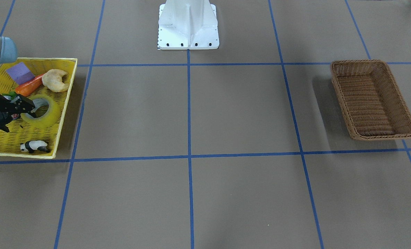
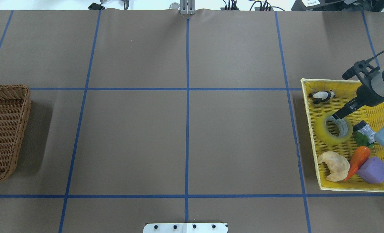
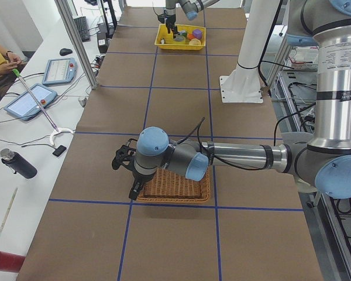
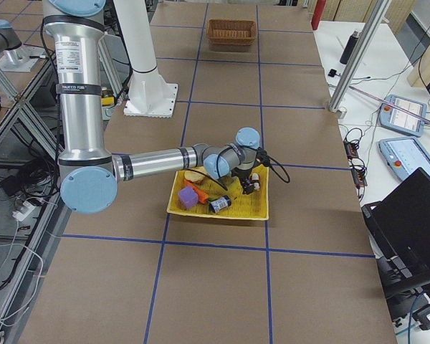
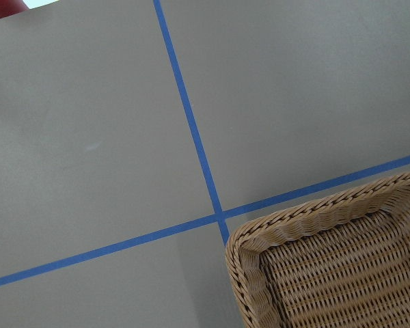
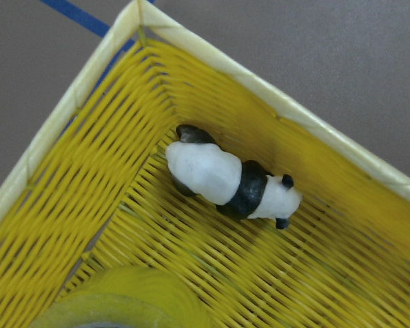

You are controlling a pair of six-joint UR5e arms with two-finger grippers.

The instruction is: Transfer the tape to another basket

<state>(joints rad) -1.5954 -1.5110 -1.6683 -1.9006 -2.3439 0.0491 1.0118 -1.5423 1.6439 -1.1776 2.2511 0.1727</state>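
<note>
Basket (image 1: 344, 100): sits far right in the front-facing view, well apart from everything else, probably parked as the drop spot. Yellow tray (image 1: 1, 141): lies far left, crowded with toys. Tape (image 1: 53, 112): rests flat mid-tray, core upward, suiting a rim grasp. Right gripper (image 1: 30, 107): reaches in from the left edge, one finger inside the core; cannot tell whether clamped. Left gripper (image 3: 134, 190): hangs by the basket in the left-side view; not clamped on anything.
</note>
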